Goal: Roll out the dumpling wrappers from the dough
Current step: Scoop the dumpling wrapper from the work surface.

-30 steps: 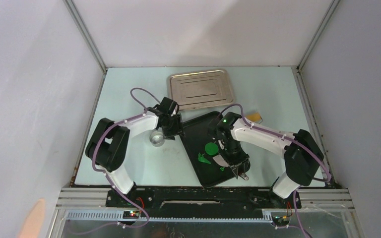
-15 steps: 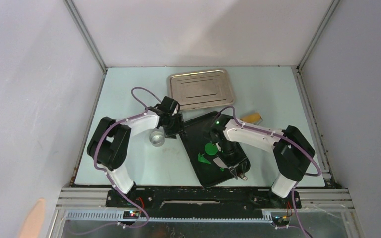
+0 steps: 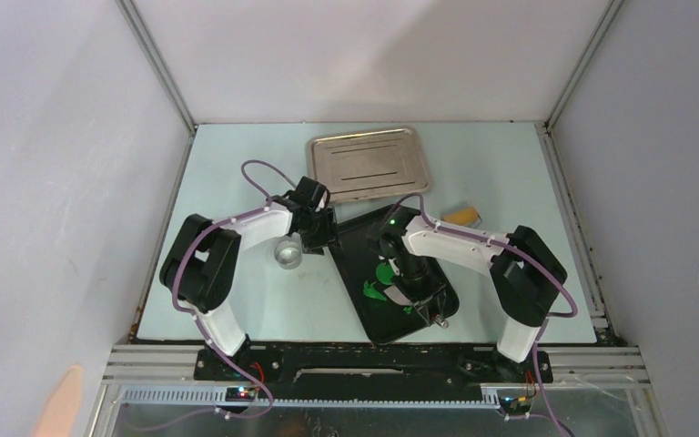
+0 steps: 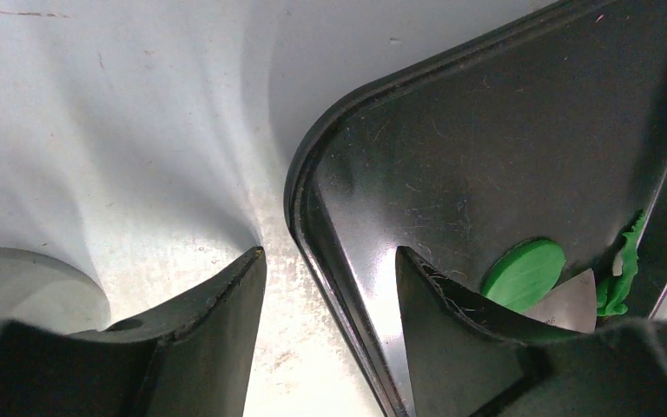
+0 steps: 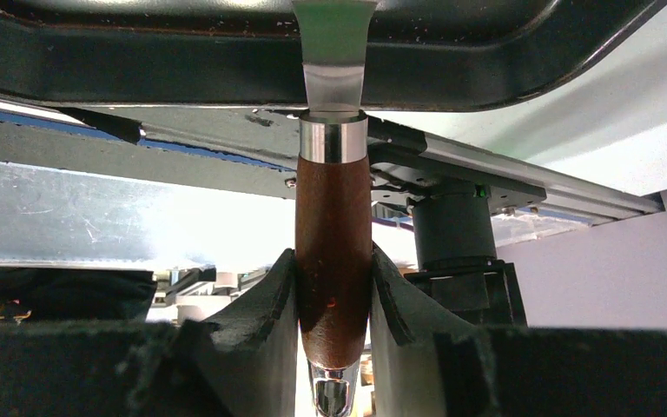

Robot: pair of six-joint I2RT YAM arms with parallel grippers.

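The black tray (image 3: 364,238) lies slanted in the middle of the worktop (image 3: 237,173). The round green wrapper (image 4: 524,274) lies flat in the tray, near its middle. Some torn green scraps (image 3: 372,291) lie in the tray too, just beside the wrapper on the near side.

The right pincer (image 5: 333,256) is closed tight on the brown wooden handle of a scraper (image 5: 333,174). Its two fingers (image 5: 269,304) press the handle from both sides. The scraper's shiny flat blade (image 4: 569,304) points down into the tray. The tip of the blade touches the edge of the wrapper, and some green shows at the tip in the right wrist view. From above, the right arm hides part of the wrapper.

The left pincer (image 4: 328,269) is open and holds nothing. It sits low at the far left corner of the tray. One finger is on the worktop side of the rim and the other finger is over the inside of the tray. The rim runs between them, with a gap on each side.

A small round metal cup (image 3: 287,254) stands on the worktop just left of the left pincer. A silver pan (image 3: 369,164) lies at the far side of the worktop, behind the tray. A small yellow thing (image 3: 464,217) lies to the right of the tray's far corner; it is too small to tell what it is.
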